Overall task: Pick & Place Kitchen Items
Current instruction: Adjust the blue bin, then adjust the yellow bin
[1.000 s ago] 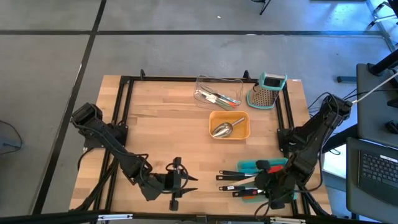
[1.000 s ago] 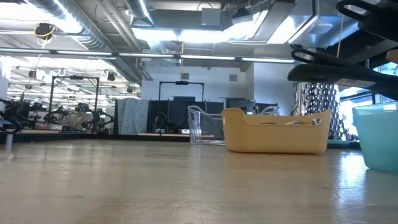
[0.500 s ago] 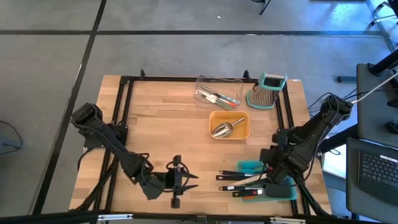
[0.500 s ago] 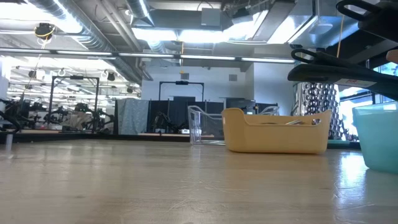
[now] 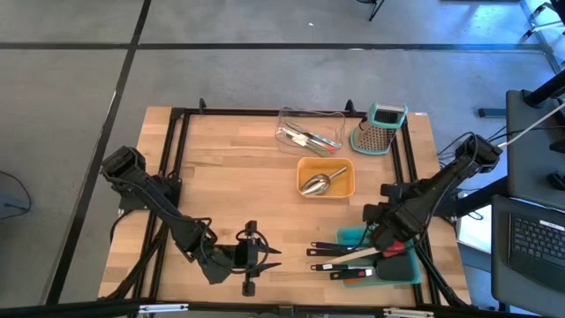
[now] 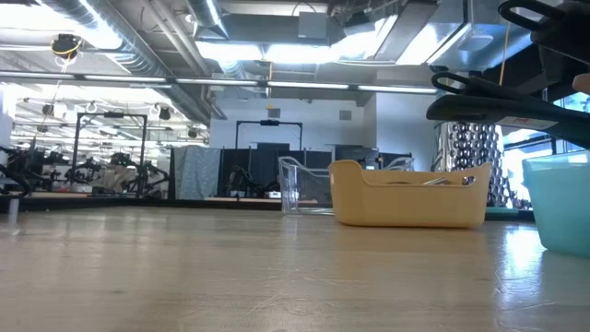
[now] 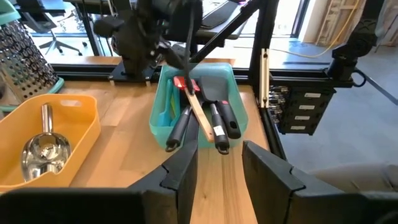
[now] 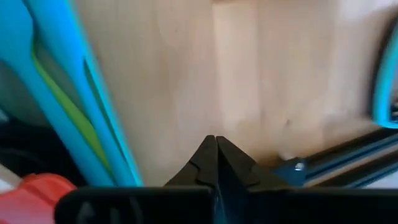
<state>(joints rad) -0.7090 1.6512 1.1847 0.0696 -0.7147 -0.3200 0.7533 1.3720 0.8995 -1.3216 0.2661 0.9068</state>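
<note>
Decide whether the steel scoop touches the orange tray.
Touching: the left wrist view shows the steel scoop lying inside the orange tray, resting on its floor.

Right hand point(image 8: 216, 163) shut; left hand point(image 7: 219, 163) parted.

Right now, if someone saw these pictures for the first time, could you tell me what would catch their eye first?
Probably the teal tray near the table's front right corner, with black-handled utensils sticking out over its edge, and the right gripper above them with its fingers shut. Next, the orange tray at mid-table holding a steel scoop, and the box grater at the back right. The left gripper waits near the front edge.
</note>
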